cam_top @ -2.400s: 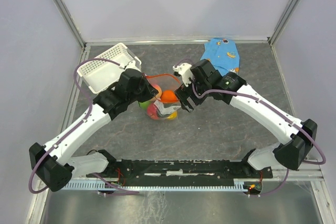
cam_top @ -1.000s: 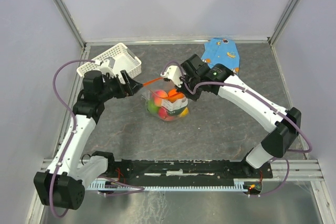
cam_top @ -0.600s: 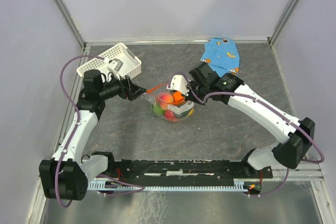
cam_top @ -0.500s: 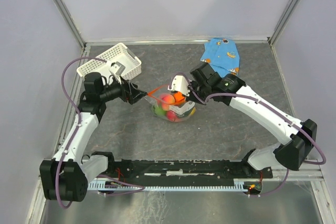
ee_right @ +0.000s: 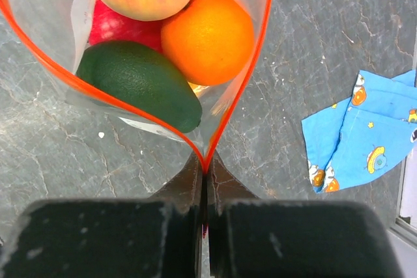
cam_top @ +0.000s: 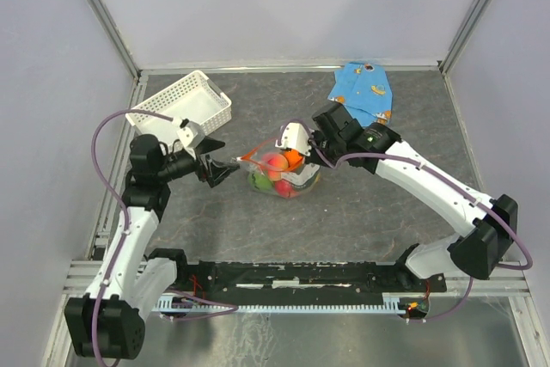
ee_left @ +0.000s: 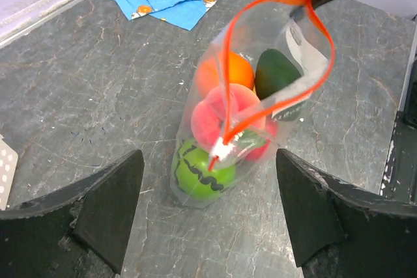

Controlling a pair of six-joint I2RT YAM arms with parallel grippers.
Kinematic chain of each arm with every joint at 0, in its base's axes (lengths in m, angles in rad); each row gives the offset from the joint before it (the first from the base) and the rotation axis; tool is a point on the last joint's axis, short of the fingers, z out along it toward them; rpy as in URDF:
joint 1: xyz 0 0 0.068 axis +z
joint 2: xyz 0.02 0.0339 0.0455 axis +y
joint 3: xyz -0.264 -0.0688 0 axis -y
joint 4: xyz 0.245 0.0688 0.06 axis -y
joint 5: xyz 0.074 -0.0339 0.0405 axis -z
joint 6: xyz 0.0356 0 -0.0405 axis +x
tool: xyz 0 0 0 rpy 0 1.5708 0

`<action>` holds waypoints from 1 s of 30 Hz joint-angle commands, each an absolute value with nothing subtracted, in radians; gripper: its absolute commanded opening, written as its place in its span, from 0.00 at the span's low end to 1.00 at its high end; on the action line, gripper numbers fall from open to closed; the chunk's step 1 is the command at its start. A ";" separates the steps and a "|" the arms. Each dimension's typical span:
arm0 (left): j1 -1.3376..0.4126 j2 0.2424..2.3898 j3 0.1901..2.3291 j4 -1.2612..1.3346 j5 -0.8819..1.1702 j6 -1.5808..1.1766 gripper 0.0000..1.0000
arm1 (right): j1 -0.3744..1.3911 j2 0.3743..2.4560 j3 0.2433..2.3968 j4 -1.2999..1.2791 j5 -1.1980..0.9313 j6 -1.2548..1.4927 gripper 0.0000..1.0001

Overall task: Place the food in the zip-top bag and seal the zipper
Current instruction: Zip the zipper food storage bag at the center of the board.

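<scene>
White link shells, black joint housings on left arm and right arm. Purple cable looped beside each, up from black base rail. Left tool fingers matte black, grainy.

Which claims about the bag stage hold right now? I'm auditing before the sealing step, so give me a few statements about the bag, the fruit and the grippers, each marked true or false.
1. The right gripper is shut on one end of the zipper of the zip-top bag. True.
2. The left gripper grips the bag. False: it is open and apart from the bag.
3. The zipper is sealed. False: it gapes in an open loop.
4. The orange fruit is inside the bag. True.
5. The blue cloth lies under the bag. False: it lies apart, near the far right corner.
</scene>
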State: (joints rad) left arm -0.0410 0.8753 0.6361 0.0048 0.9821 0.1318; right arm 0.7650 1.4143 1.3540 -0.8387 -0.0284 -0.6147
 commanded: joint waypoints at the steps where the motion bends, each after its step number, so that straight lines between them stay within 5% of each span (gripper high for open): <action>1: -0.039 0.805 0.561 0.060 1.001 0.213 0.88 | 0.746 1.365 1.334 -0.763 -0.025 -0.610 0.02; 11: -0.130 0.935 0.546 0.129 0.984 0.260 0.87 | 0.737 1.338 1.279 -0.727 -0.045 -0.580 0.02; 19: -0.183 1.085 0.539 0.356 0.963 0.193 0.75 | 0.736 1.320 1.240 -0.702 -0.067 -0.566 0.02; 22: -0.183 1.119 0.540 0.432 0.976 0.159 0.66 | 0.736 1.318 1.237 -0.703 -0.069 -0.560 0.02; 30: -0.185 1.084 0.520 0.517 1.009 0.120 0.13 | 0.737 1.304 1.232 -0.666 -0.080 -0.543 0.02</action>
